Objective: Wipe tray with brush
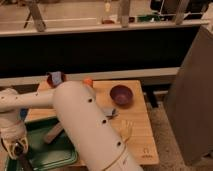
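The green tray lies at the table's front left corner. On it rests the brush, a grey-brown bar lying slanted near the tray's middle. My gripper hangs at the tray's left front edge, to the left of the brush and apart from it. The thick white arm crosses the picture and hides the tray's right side.
A dark maroon bowl stands on the wooden table at the right rear. A blue and red object and a small orange thing sit at the back edge. A grey panel stands to the right.
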Controlling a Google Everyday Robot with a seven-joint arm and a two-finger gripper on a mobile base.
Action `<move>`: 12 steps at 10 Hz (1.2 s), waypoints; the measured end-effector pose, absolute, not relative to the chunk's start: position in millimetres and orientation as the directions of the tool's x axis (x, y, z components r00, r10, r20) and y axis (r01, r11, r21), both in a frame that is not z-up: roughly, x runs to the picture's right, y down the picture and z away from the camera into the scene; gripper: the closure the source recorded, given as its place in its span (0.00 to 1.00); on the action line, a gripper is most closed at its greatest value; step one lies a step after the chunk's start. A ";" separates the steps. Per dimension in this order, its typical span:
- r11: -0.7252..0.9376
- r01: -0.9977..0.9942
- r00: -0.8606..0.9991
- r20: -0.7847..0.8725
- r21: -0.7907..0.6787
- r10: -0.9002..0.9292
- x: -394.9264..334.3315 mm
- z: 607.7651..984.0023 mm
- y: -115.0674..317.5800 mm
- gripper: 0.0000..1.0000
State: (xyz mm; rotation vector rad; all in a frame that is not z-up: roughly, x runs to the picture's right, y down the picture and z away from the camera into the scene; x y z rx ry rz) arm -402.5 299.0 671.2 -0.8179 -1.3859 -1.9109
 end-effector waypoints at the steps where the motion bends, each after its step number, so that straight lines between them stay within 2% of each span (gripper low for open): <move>1: -0.229 0.786 -0.608 0.785 0.574 -0.121 -401.4 669.5 311.1 1.00; 4: -0.171 0.829 -0.554 0.824 0.532 -0.121 -371.4 664.9 331.6 1.00; 8: -0.114 0.906 -0.422 0.889 0.408 -0.175 -298.2 660.9 321.4 1.00; 12: -0.074 0.947 -0.322 0.928 0.313 -0.188 -262.7 670.0 314.4 1.00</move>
